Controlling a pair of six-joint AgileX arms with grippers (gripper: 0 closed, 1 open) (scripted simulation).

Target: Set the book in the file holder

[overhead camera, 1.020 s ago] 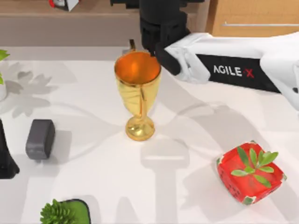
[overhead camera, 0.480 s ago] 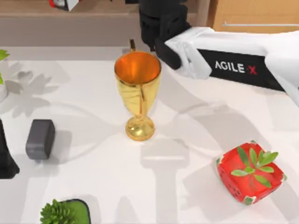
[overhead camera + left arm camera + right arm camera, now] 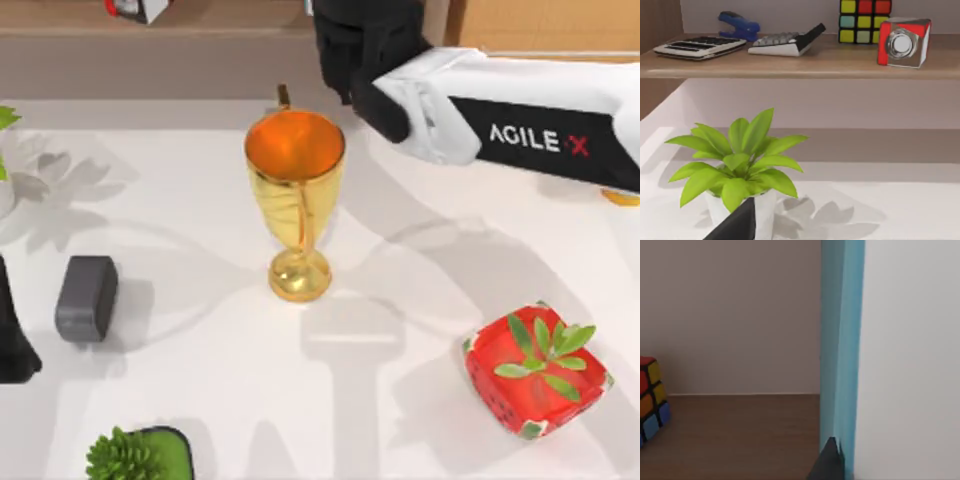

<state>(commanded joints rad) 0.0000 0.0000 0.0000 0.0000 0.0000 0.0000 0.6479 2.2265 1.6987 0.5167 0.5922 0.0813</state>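
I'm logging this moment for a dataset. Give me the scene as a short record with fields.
right gripper: at the table's far edge, behind the gold trophy cup
held: light blue hardcover book, upright, white page edges beside the cover, one of the fingers against the cover
left arm: parked at the table's left edge
near right: red leaf-topped box
left side: dark grey block
task state: book not yet placed

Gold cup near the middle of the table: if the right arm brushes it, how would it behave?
The gold cup has a wide bowl on a thin stem and small foot, so it probably tips easily. Being round, it would likely roll once down. It looks like rigid metal, unlikely to flex.
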